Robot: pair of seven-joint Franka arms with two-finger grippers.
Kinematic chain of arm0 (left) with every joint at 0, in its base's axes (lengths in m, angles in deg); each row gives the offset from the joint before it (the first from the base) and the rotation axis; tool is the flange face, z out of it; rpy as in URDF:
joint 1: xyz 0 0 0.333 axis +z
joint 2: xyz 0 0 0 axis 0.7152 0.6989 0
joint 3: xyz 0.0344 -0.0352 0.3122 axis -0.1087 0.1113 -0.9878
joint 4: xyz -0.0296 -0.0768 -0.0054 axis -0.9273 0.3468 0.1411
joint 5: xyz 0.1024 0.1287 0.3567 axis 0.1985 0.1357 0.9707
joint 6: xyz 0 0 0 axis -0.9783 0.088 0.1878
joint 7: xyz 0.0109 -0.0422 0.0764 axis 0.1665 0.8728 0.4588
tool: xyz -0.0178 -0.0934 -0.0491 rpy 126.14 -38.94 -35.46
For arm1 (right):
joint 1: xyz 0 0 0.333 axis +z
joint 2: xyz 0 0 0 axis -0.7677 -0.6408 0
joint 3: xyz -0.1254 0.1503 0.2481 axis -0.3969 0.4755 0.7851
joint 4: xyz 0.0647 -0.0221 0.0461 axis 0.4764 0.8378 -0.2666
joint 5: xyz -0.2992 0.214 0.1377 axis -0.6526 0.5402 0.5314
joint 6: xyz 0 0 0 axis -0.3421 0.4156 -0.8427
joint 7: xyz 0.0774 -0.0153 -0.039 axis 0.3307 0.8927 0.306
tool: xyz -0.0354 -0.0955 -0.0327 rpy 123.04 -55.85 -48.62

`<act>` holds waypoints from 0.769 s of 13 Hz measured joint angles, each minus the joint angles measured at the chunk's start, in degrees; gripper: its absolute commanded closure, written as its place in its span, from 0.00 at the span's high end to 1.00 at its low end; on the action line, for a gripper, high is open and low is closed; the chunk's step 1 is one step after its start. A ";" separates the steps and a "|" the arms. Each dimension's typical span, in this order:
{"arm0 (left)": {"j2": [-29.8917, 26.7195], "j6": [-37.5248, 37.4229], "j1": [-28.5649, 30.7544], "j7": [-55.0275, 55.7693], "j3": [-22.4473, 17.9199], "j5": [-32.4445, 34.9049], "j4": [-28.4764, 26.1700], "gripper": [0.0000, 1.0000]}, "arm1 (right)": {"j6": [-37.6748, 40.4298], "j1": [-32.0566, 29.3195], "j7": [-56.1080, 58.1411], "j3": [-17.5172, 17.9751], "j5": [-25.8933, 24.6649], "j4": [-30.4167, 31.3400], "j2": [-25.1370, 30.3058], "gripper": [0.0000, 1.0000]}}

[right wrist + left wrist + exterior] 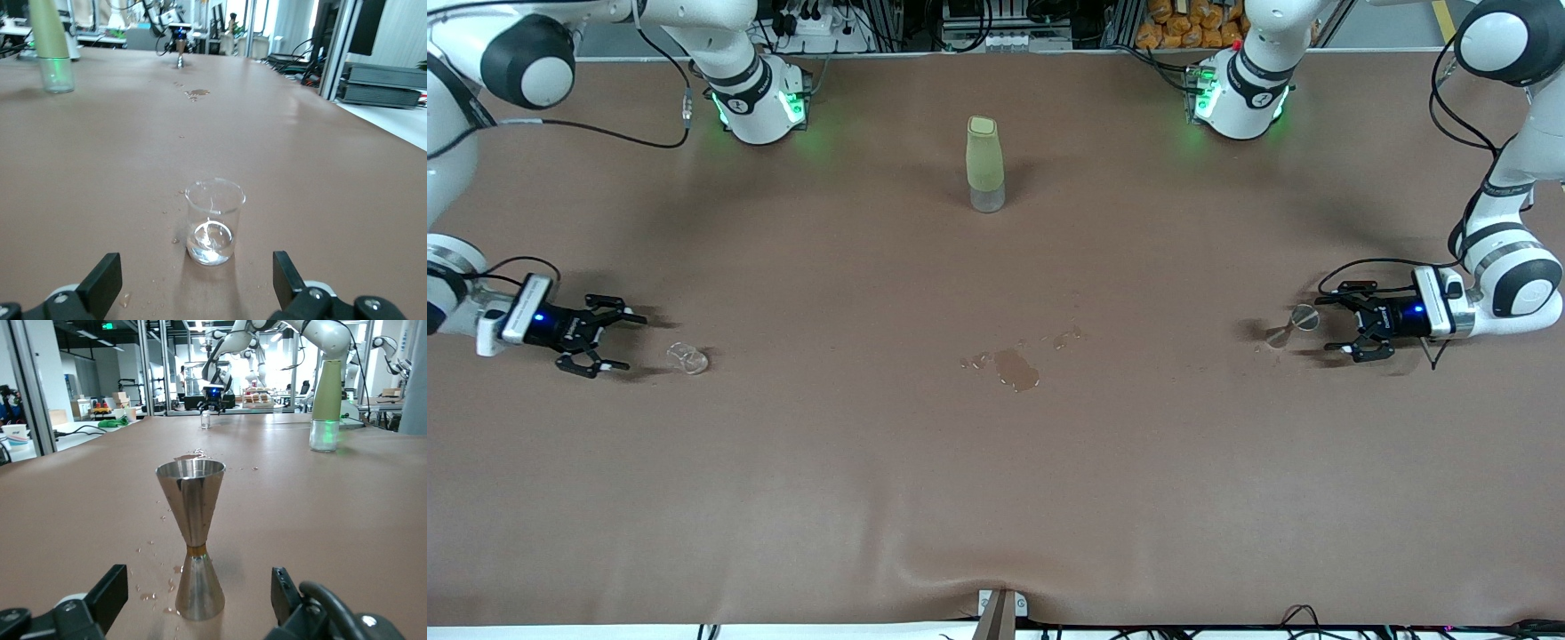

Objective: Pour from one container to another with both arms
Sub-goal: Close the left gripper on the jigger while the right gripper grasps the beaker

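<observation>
Left hand spread, low beside upright jigger — nothing held; right hand spread beside glass cup — both unlifted.

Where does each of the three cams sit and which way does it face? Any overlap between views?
Front view: high across the table, facing both arm bases; shows both arms, the left gripper open beside the jigger, the right gripper open beside the glass cup.
Left wrist view: low at the table, facing the jigger; own fingers show.
Right wrist view: low, facing the glass cup; own fingers show.
Shared: all three show the green bottle and spilled puddle.
</observation>
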 measured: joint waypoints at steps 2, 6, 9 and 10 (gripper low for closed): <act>0.03 0.00 -1.00 -0.30 0.07 -0.51 0.02 0.87 | 0.95 -0.02 0.43 0.03 2.73 -0.17 -2.25 1.00; 0.77 0.05 -2.85 -0.34 0.13 -1.19 0.02 0.85 | 2.61 -0.06 1.71 0.03 7.31 0.02 -4.83 1.00; 1.20 0.08 -3.90 -0.89 0.14 -1.25 0.06 0.77 | 2.75 -0.14 2.19 0.03 8.96 0.43 -6.03 1.00; 1.31 0.08 -3.94 -1.19 0.14 -1.25 0.06 0.75 | 2.78 -0.14 2.19 0.04 9.11 0.44 -6.15 1.00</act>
